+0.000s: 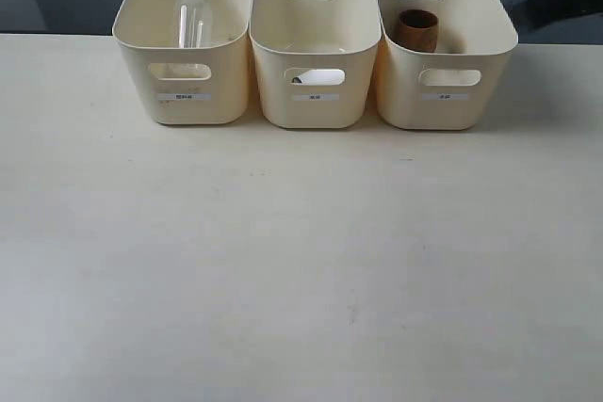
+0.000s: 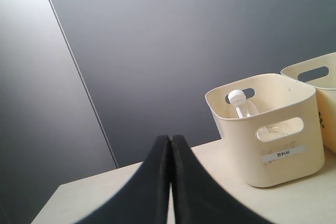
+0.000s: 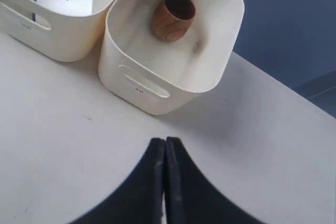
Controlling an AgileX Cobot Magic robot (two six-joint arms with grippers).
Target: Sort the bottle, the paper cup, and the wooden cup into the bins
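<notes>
wrapping up the sort, by the look of it: bottle [image 1: 194, 16] upright in the bin at eleven o'clock [image 1: 179, 91], white cap just above the rim; paper cup [image 1: 318, 76] low in the bin at twelve o'clock [image 1: 316, 44], glimpsed from outside only through the front handle cutout, apparently lying on its side; wooden cup [image 1: 415, 30] in the bin at one o'clock [image 1: 443, 101], toward the back wall, dark mouth showing. no task item left loose on the table [image 1: 283, 261]. left gripper [image 2: 170, 182] pinched fully closed with nothing between the jaws, looking at the bottle's bin from off to one side. right gripper [image 3: 164, 182] likewise pressed closed and empty, hanging over bare tabletop just short of the wooden cup's bin. only the right gripper visible from the exterior camera, a dark blur at the top-right corner. judged from this: final placing done, release finished. next move, likely: drawing both arms back to rest, keeping well clear of the bin rims so as not to nudge anything.
</notes>
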